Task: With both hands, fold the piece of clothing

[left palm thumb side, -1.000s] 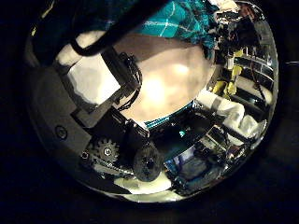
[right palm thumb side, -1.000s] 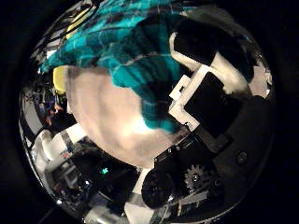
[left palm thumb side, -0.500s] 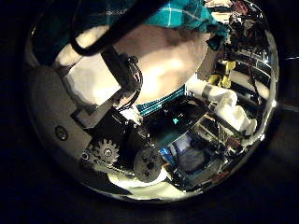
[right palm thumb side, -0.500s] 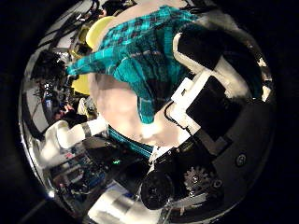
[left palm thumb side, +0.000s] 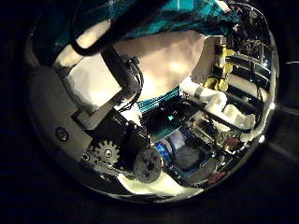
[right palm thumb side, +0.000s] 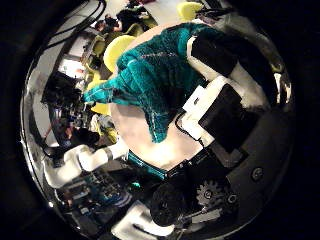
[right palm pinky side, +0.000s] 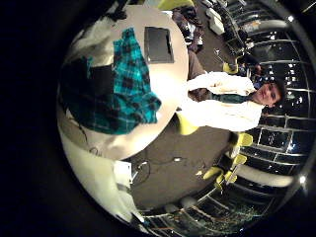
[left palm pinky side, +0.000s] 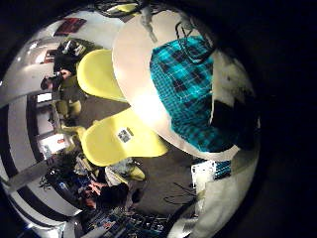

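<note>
A round pale tabletop (left palm pinky side: 134, 69) anchors the room, with two yellow moulded chairs (left palm pinky side: 99, 74) drawn up beside it on a dark floor (right palm pinky side: 188, 158). A flat dark rectangular panel (right palm pinky side: 158, 44) lies on the table. Beyond the table, dark windows (right palm pinky side: 262, 59) show scattered lights.

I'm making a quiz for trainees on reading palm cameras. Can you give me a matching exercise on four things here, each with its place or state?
Things:
1. shirt
2. chairs
3. dark flat device
4. right hand

Places or states:
A. on the floor beside the table
B. fingers curled on cloth
C. bunched up, partly raised above the table
D. lying flat on the table near the shirt

Pairs: 1-C, 2-A, 3-D, 4-B
</note>
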Controlling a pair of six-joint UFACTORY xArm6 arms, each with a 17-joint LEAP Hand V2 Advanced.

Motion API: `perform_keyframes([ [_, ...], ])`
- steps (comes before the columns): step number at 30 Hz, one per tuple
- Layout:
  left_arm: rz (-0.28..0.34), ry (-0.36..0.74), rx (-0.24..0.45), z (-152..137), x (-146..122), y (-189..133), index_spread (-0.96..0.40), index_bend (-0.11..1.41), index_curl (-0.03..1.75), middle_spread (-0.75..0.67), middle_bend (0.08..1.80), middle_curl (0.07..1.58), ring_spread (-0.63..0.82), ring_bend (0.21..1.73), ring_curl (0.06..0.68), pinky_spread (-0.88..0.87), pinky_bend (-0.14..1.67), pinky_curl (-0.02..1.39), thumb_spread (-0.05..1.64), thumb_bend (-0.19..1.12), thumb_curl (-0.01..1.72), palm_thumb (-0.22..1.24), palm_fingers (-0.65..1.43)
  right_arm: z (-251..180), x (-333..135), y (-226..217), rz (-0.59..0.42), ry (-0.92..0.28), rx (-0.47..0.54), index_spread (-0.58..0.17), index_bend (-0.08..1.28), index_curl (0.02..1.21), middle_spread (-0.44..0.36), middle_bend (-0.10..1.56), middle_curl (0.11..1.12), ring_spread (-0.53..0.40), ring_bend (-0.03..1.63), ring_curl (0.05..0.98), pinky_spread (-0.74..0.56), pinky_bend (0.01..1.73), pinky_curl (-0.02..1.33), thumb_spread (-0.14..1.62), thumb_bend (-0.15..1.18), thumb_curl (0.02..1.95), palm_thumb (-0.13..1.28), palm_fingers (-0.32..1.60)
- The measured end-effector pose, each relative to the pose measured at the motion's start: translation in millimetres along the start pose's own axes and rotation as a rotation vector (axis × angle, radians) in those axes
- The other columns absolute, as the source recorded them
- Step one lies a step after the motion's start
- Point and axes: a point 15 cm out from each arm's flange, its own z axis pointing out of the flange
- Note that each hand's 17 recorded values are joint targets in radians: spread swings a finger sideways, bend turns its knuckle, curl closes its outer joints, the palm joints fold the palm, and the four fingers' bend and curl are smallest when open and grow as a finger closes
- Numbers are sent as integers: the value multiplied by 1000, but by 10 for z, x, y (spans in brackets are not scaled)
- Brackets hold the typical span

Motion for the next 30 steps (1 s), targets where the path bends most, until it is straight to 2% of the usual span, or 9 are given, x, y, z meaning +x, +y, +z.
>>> perform_keyframes([
  [7,-45,26,-31,442,-267,-811,-707,185,1355,-664,820,1020,-497,1260,527,-687,990,842,1139,-17,476,712,920,739,-73,-712,4,-21,-108,-323,1089,981,-198,1282,941,-233,1448,773,-152,1419,823,1195,-26,750,973,928],
  [11,-78,62,-11,605,-409,-1175,-699,193,1348,-662,815,1017,-501,1228,521,-693,971,847,1135,-28,468,676,862,1154,-54,-911,18,-26,-161,-325,1032,960,-193,1257,919,-240,1420,764,-178,1374,827,1209,-28,718,899,896],
  [14,-93,100,-6,687,-431,-1353,-683,176,1318,-648,780,1002,-509,1177,512,-692,944,852,1130,-28,460,644,732,1351,9,-1016,49,-24,-152,-340,845,918,-200,1174,866,-237,1420,737,-232,1335,804,1223,-30,683,827,802],
  [17,-109,118,0,738,-485,-1457,-652,135,1263,-621,671,965,-512,1204,514,-701,965,858,1126,-22,454,635,624,1395,153,-1243,81,-12,-65,-349,548,845,-235,1071,816,-252,1438,714,-325,1319,775,1242,-19,654,796,562],
  [19,-122,121,9,737,-550,-1512,-613,90,1213,-592,580,939,-507,1253,525,-706,1013,868,1126,-25,449,622,545,1409,329,-1361,113,-7,-9,-379,324,746,-257,929,761,-261,1440,685,-373,1304,738,1250,-19,633,778,347],
  [20,-132,126,14,736,-587,-1537,-585,65,1179,-573,532,927,-505,1284,534,-705,1044,876,1125,-25,447,617,490,1391,396,-1404,124,-4,14,-388,300,724,-264,904,747,-263,1428,674,-366,1278,724,1250,-20,628,774,308],
  [22,-142,130,24,710,-629,-1574,-522,44,1109,-538,481,908,-495,1326,547,-702,1098,889,1124,-24,442,609,413,1289,569,-1442,147,4,58,-412,280,672,-276,800,696,-254,1342,641,-281,1179,705,1240,-32,604,728,119],
  [24,-156,134,37,654,-685,-1589,-437,40,1031,-463,390,880,-479,1352,554,-691,1148,906,1123,-32,434,583,266,1142,707,-1409,165,10,80,-426,250,620,-287,791,668,-234,1269,604,-190,1107,676,1225,-34,579,687,106],
  [30,-199,180,129,311,-825,-1528,-228,115,837,-253,309,802,-405,1301,537,-632,1166,917,1130,-25,415,547,137,614,976,-1168,207,23,112,-436,239,532,-258,620,557,-149,1114,510,93,996,595,1193,-45,489,502,88],
])
